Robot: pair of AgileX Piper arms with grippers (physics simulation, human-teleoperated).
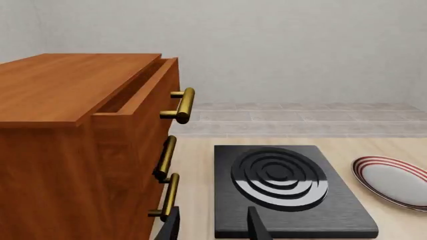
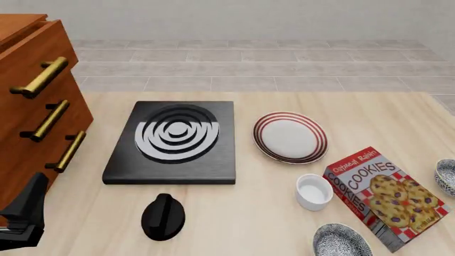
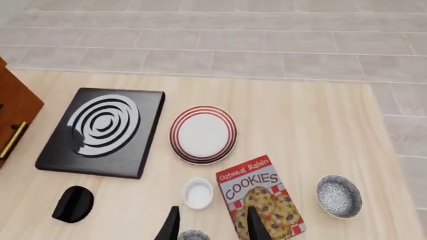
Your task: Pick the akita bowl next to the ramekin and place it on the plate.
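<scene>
The akita bowl (image 2: 342, 241) sits at the table's near edge, just beside the ramekin (image 2: 314, 191) and the cookie box (image 2: 384, 196); an identical second bowl (image 2: 446, 176) lies past the box and must be left alone. The right gripper (image 3: 211, 222) hangs above the target, jaws parted and empty. It should probably drop straight down and pinch the rim on the side away from the ramekin, then carry it up to the plate (image 2: 290, 137). The left gripper (image 1: 213, 224), also open and empty, idles beside the drawers (image 2: 29, 106).

A simulated kitchen: a black ringed stove (image 2: 170, 143), a red-ringed white plate (image 2: 290, 137), a cookie box (image 2: 384, 196), a wooden drawer cabinet (image 2: 32, 106) on a pale wooden table (image 2: 249, 224).
</scene>
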